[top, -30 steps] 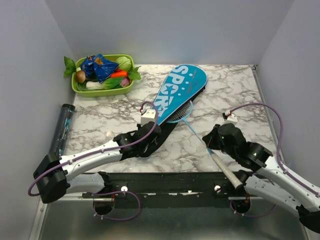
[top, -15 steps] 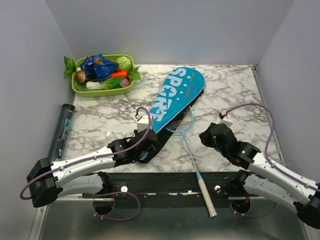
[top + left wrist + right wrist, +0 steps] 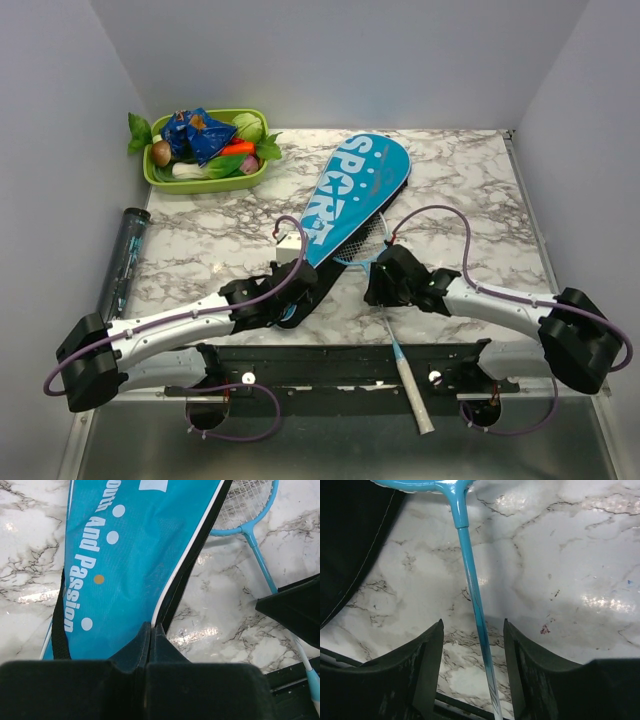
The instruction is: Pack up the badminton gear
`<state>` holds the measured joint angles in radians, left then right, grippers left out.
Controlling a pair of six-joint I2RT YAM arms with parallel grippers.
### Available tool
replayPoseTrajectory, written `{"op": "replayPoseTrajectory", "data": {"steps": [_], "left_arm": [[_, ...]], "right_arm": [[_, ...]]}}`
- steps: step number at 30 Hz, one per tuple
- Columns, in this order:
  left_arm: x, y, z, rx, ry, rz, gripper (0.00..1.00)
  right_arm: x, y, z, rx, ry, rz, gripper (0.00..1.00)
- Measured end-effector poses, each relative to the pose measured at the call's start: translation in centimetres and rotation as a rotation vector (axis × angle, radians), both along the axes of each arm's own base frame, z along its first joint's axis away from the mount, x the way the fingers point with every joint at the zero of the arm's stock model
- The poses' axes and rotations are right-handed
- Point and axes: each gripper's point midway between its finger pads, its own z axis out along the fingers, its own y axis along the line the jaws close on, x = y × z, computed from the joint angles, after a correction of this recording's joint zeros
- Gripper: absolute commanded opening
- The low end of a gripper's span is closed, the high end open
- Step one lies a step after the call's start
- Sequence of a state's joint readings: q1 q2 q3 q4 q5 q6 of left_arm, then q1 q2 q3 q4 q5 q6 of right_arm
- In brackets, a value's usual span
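The blue cover (image 3: 358, 185) lettered "SPORT" lies slanted across the table's middle. My left gripper (image 3: 298, 290) is shut on the cover's (image 3: 115, 555) lower zipper edge, its jaws (image 3: 150, 627) pressed together over the white piping. A light-blue racket (image 3: 385, 290) lies with its head (image 3: 365, 240) at the cover's open side and its white butt (image 3: 415, 405) past the front edge. My right gripper (image 3: 380, 292) hovers open astride the racket's shaft (image 3: 475, 605), its fingers on either side and not touching it. A dark clear tube (image 3: 125, 258) lies at the left edge.
A green tray (image 3: 160, 176) of toy vegetables stands at the back left. The black rail (image 3: 340, 355) of the arm bases runs along the near edge, under the racket's handle. Grey walls close in the left, back and right.
My right gripper opened and swung left over the shaft. The racket dropped flat with its butt over the front edge. The cover shifted slightly.
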<state>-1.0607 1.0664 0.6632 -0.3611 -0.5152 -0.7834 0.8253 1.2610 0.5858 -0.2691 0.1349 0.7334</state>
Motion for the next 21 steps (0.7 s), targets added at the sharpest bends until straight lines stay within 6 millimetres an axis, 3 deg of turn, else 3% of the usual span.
{"op": "replayPoseTrajectory", "data": {"steps": [1,5,6,13,21], "left_arm": [[0.0,0.0,-0.1,0.000,0.000,0.000,0.00],[0.0,0.0,-0.3,0.004,0.002,0.000,0.00],[0.0,0.0,-0.4,0.005,0.003,0.000,0.00],[-0.3,-0.3,-0.8,0.004,0.006,-0.008,0.00],[-2.6,-1.5,-2.2,-0.016,0.032,-0.059,0.00]], "right_arm": [[0.0,0.2,-0.1,0.001,0.000,0.005,0.55],[-0.3,0.4,-1.6,-0.038,0.036,0.028,0.09],[-0.1,0.6,-1.6,-0.042,0.034,0.030,0.02],[0.7,0.6,-1.9,-0.072,0.034,-0.024,0.01],[1.6,-0.8,-0.9,-0.116,-0.003,-0.118,0.01]]}}
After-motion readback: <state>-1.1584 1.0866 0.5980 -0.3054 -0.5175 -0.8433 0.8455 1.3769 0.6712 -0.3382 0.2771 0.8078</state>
